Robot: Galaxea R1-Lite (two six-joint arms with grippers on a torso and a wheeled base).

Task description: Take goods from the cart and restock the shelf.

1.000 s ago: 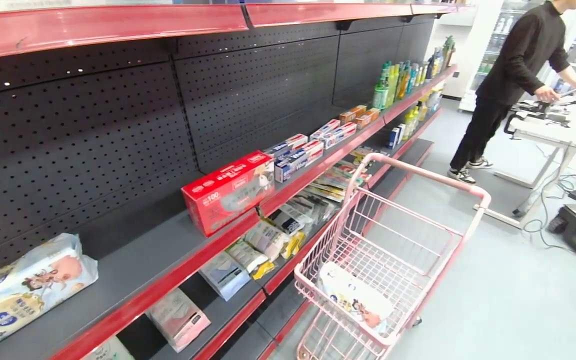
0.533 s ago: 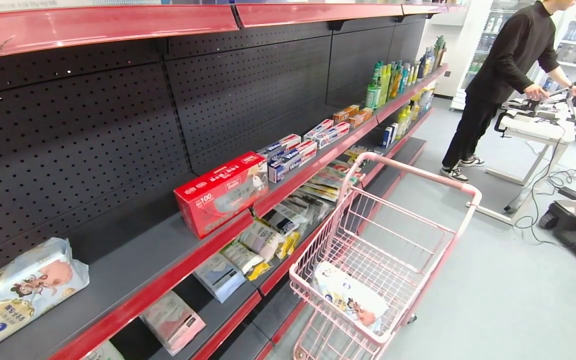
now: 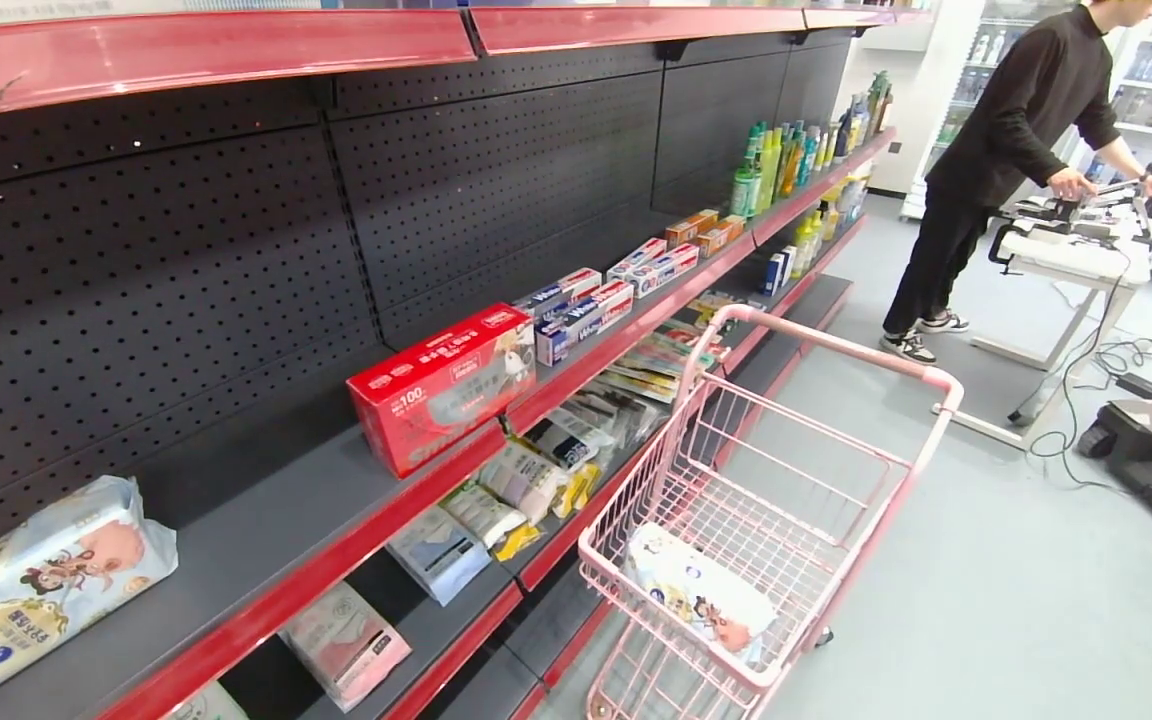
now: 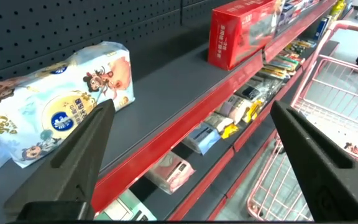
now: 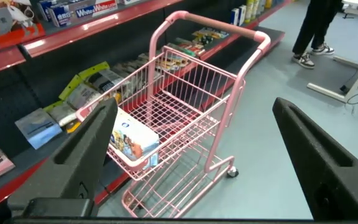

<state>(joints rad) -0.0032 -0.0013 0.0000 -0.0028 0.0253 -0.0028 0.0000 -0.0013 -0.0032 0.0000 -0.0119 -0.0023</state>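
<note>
The left tool and right tool gape wide, empty. The soft pack lies low in the cart; reaching in could snag the wire wall.

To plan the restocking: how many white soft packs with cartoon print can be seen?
3. Two white soft cartoon-printed packs lie on the grey red-edged metal shelf, left of the red cardboard box; the other lies inside the pink wire cart. None seems hidden.
</note>
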